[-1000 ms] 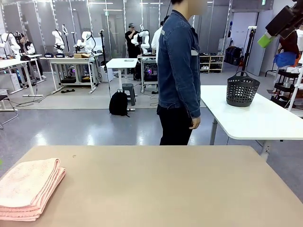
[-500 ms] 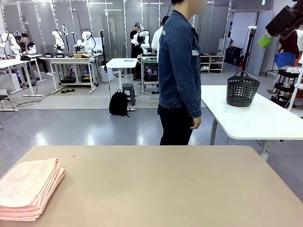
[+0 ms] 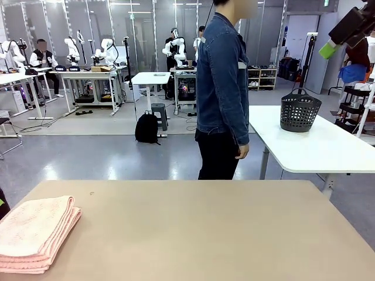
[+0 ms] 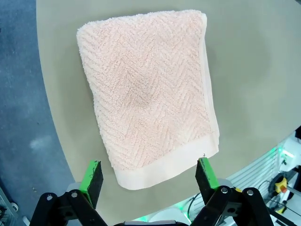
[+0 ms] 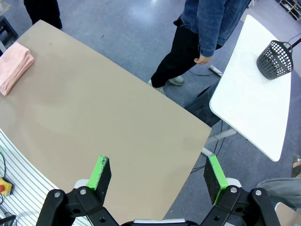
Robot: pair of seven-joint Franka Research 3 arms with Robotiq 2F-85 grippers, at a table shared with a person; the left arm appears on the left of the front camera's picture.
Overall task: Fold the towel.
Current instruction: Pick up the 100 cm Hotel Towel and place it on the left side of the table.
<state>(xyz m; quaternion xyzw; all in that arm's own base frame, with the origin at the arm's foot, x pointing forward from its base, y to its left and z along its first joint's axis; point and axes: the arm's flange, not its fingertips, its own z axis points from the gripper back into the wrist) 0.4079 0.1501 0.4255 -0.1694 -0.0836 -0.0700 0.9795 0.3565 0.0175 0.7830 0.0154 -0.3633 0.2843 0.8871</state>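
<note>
Tan table [image 3: 205, 228] w/ towel [image 4: 146, 94] folded already; left claw [image 4: 149, 173] & right claw [image 5: 157, 173] both released, so just stay clear.

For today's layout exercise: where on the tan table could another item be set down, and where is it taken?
Bare: the tan table from the towel across to its right edge and up to the far edge by the person. Taken: the near left corner, under the folded towel.

No readable text, label, brand, number or sign anywhere
</note>
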